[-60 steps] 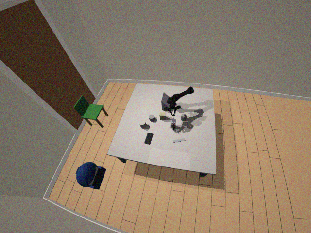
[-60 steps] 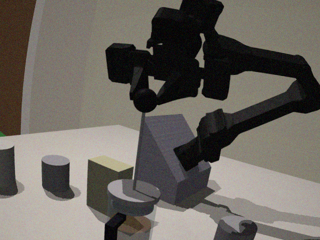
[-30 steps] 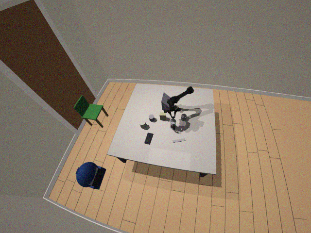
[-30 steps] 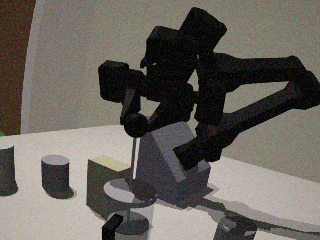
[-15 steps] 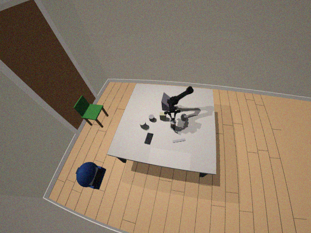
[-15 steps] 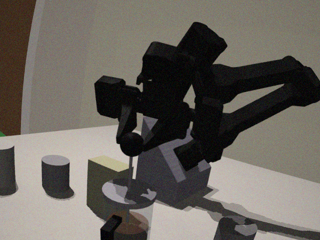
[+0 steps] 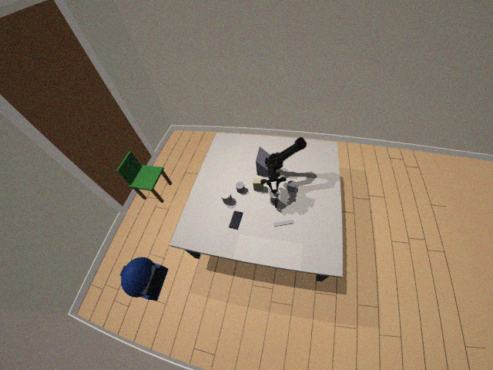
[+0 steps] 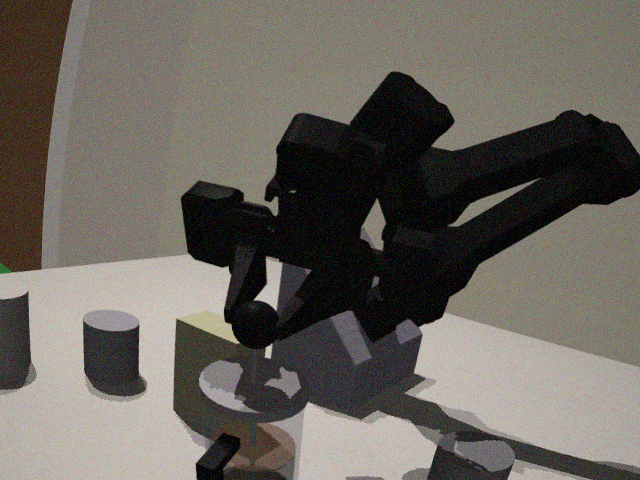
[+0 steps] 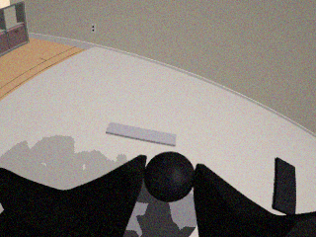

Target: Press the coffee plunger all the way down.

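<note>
The coffee press stands upright, with its round grey lid [image 8: 218, 386], clear glass body [image 8: 298, 439] and black handle [image 8: 217, 457] in the exterior view. Its plunger's black ball knob [image 8: 254, 324] [image 9: 169, 179] sits a short way above the lid, with a short length of thin rod [image 8: 254, 364] showing between them. A brown disc shows inside the glass. My gripper [image 9: 170, 166] is shut on the knob, one fingertip against each side in the wrist view. In the top view the gripper [image 7: 274, 190] hides part of the press.
A yellow-green box [image 7: 257, 183] [image 8: 196, 361] and a grey slanted block [image 7: 261, 168] [image 8: 330, 384] stand close behind the press. A short cylinder [image 8: 111, 353] and a taller one [image 8: 12, 341] stand left, a dark canister [image 8: 470, 459] right. A pale bar [image 7: 283, 223] [image 9: 140, 134] and black slab [image 7: 236, 220] [image 9: 284, 185] lie apart.
</note>
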Motion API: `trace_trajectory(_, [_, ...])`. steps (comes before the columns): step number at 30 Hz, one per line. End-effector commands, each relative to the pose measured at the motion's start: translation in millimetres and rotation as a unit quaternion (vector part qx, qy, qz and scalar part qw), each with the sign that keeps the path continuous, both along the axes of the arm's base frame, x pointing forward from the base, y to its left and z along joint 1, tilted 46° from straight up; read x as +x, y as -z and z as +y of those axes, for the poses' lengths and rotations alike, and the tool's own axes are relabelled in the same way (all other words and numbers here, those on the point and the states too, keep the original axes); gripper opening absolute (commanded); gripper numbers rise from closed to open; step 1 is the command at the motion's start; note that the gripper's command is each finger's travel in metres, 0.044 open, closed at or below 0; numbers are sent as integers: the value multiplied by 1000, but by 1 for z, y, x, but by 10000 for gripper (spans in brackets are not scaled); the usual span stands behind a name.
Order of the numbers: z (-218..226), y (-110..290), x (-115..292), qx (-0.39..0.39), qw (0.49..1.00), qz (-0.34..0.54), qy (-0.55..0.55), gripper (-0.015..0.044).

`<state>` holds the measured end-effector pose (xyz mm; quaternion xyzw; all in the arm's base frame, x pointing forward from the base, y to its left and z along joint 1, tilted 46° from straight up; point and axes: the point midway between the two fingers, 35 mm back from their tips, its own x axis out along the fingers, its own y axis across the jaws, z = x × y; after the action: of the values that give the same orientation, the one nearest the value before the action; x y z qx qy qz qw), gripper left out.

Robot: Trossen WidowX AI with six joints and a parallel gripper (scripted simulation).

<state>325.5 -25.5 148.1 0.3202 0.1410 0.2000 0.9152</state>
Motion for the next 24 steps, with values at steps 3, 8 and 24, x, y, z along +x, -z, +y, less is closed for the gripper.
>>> trace_trajectory(3, [11,11,0,15,1000,20,-15,123])
trace_trajectory(8, [10,11,2,15,1000,20,-15,123])
trace_trajectory(24, [8,12,4,15,1000,20,-16,123])
